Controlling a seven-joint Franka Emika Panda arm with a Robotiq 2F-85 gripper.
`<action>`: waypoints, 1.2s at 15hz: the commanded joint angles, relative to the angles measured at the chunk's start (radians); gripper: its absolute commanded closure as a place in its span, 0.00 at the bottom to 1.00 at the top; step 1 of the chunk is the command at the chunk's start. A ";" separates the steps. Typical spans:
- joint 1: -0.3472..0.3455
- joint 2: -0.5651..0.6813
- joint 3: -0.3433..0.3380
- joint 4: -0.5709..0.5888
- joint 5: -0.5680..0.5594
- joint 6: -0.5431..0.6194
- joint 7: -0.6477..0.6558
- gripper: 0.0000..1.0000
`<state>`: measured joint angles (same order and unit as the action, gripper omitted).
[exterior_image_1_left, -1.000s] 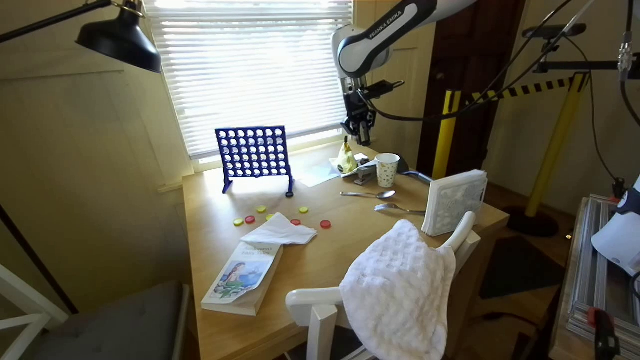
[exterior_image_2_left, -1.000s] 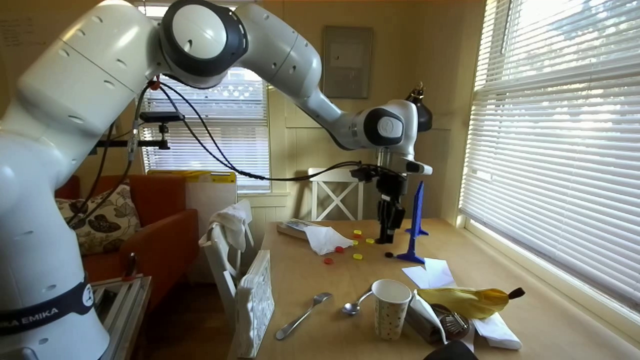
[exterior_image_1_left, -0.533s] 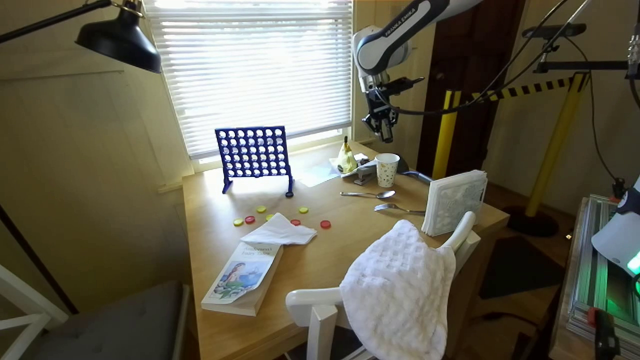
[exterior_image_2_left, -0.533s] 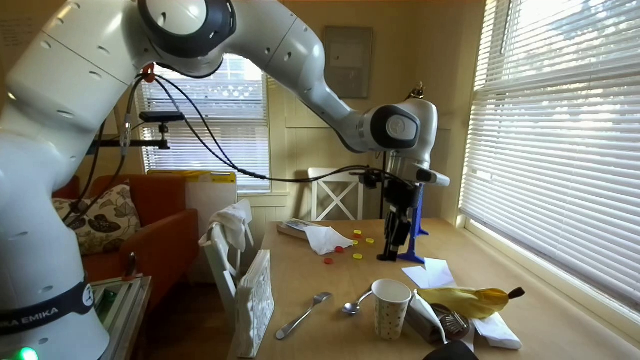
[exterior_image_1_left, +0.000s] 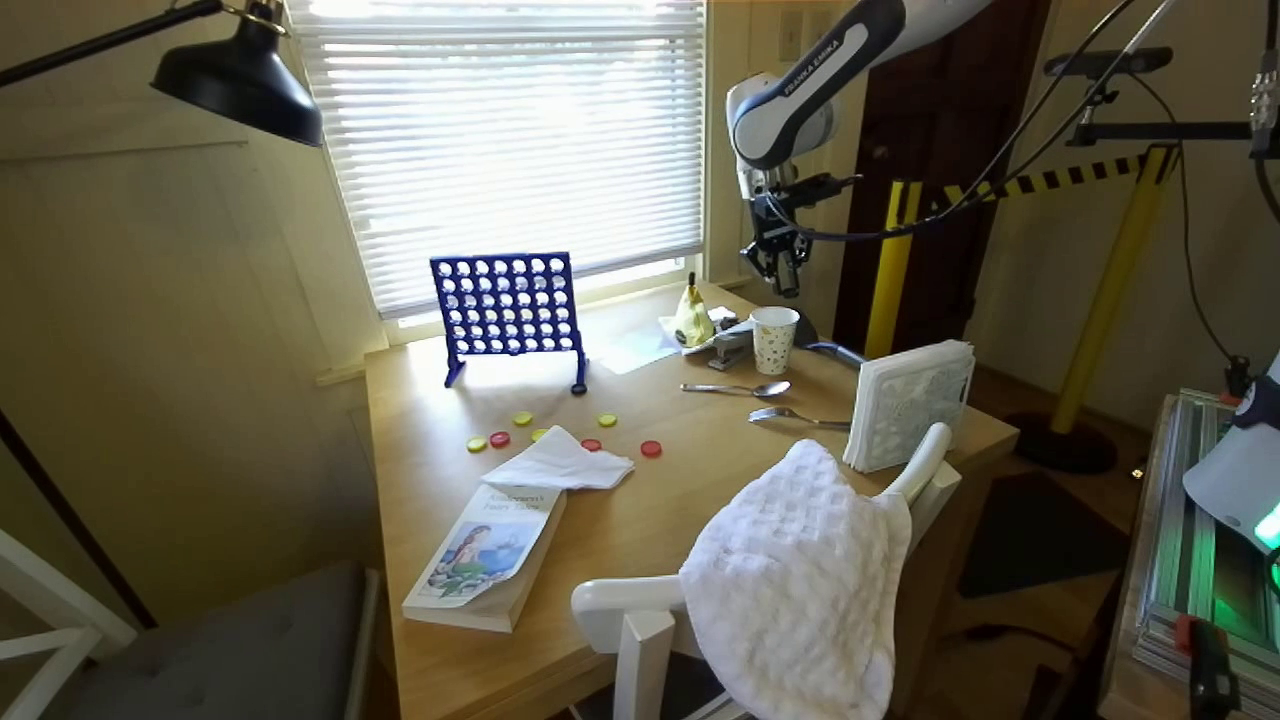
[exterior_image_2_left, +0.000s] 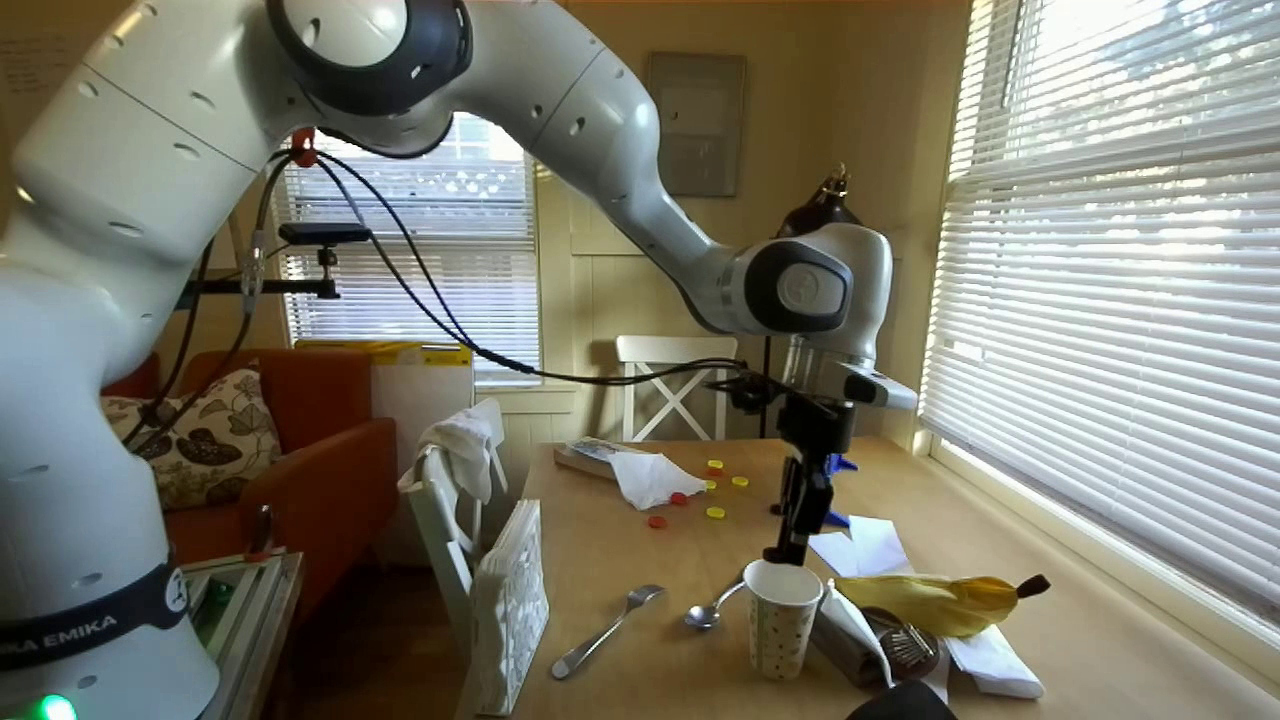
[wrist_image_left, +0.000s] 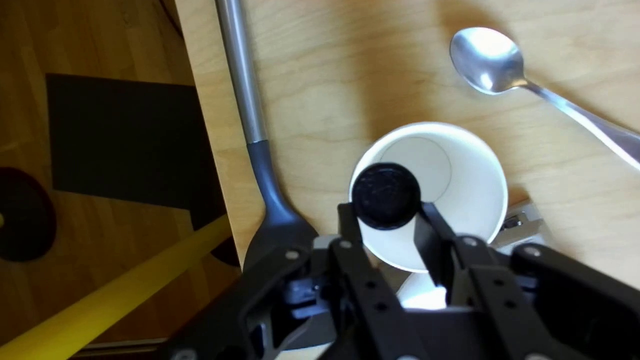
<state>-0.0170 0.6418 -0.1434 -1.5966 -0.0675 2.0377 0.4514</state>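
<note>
A wooden surface (exterior_image_1_left: 630, 520) carries these things. On it the blue Connect Four rack (exterior_image_1_left: 511, 306) stands on its own feet, and a steel-handled cooking utensil (wrist_image_left: 243, 75) lies along the edge, its head partly hidden. The end effector (wrist_image_left: 386, 215) points down, its fingers only partway apart, kept from closing further by what they grip. Below, a patterned paper cup (exterior_image_1_left: 775, 342) stands upright, so its mouth faces up toward the fingertips; a metal spoon (wrist_image_left: 507, 75) lies flat near it. Smallest of these is the round black disc (wrist_image_left: 386, 192), perhaps a cap, pinched by opposite sides of its edge, a hold that probably keeps it level and leaves its face free. In the wrist view it overlaps one side of the cup's mouth; its height above the rim is hard to judge. Compared with one second ago, the end effector has moved toward the cup, while the cup, spoon and rack have not shifted.
</note>
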 joint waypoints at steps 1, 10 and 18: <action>-0.007 0.008 -0.001 -0.014 0.022 0.056 -0.004 0.92; -0.001 0.034 0.019 -0.001 0.035 0.120 -0.023 0.42; 0.042 -0.015 0.057 -0.034 0.007 0.082 -0.136 0.00</action>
<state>0.0120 0.6658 -0.1128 -1.5974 -0.0507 2.1459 0.4158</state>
